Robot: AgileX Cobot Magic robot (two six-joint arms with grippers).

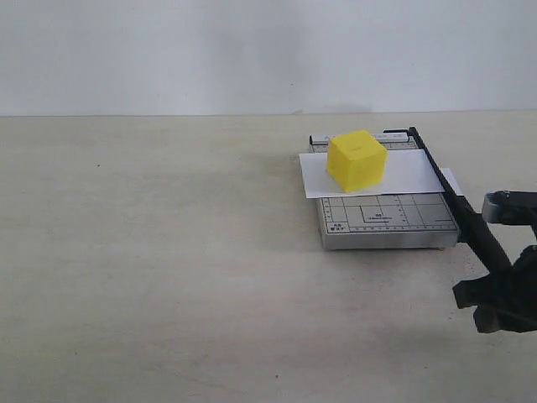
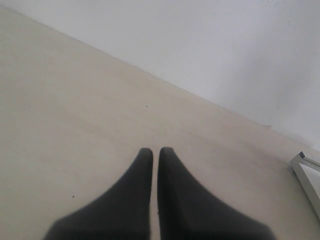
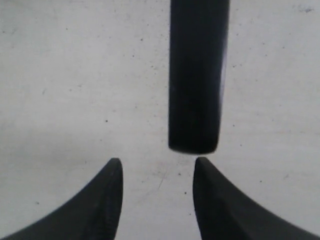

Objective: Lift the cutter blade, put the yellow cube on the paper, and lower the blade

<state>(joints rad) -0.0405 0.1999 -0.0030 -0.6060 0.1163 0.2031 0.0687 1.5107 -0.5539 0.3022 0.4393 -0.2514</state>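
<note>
Right gripper (image 3: 158,160) gapes empty by the handle of one cutter blade (image 3: 195,75); left gripper (image 2: 155,150) closed; one yellow cube (image 1: 357,159) on one paper (image 1: 411,172).

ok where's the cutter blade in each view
Exterior view: cutter blade lies along the trimmer board's right edge.
Left wrist view: absent; only a board corner shows.
Right wrist view: its handle end just beyond the right gripper's open fingertips.
Shared landmark: trimmer board, exterior and left wrist only.

A: Setting?
B: Robot lab bench, likely. Plain pale tabletop (image 1: 168,277), blank white wall (image 1: 252,50) behind
A: Basis?
B: Black right gripper (image 3: 158,161) over the surface, grey gridded trimmer board (image 1: 386,220) set out on it
</note>
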